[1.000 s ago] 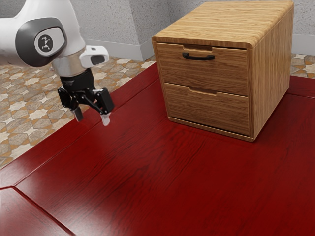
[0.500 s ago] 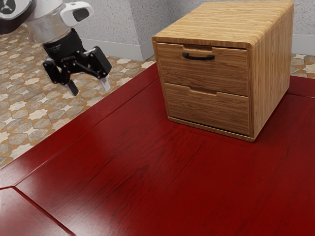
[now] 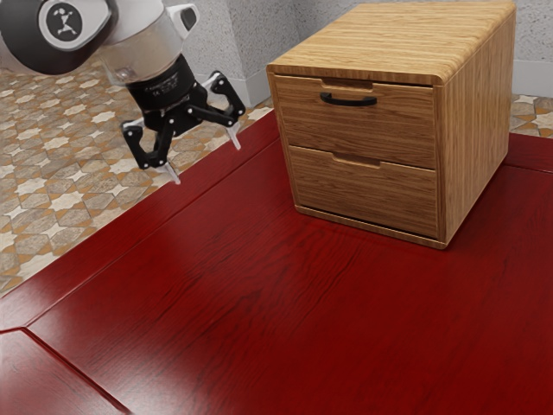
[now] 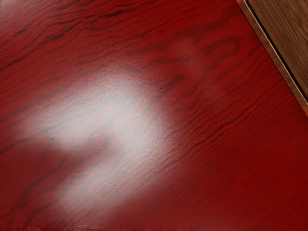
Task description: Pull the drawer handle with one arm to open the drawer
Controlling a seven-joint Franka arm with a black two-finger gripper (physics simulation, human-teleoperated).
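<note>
Gripper (image 3: 204, 160), black, two-finger, fingers spread wide; positioned above edge of glossy red wooden tabletop (image 3: 259, 303), well apart from black bar handle (image 3: 348, 100).

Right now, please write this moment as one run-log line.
gripper: open, empty | drawer handle: untouched, gripper apart from it | top drawer: shut

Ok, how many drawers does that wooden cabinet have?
2. The upper drawer, with the black handle, sits at the top of the cabinet; the lower drawer is directly beneath it. Both look shut. Its back is hidden.
</note>
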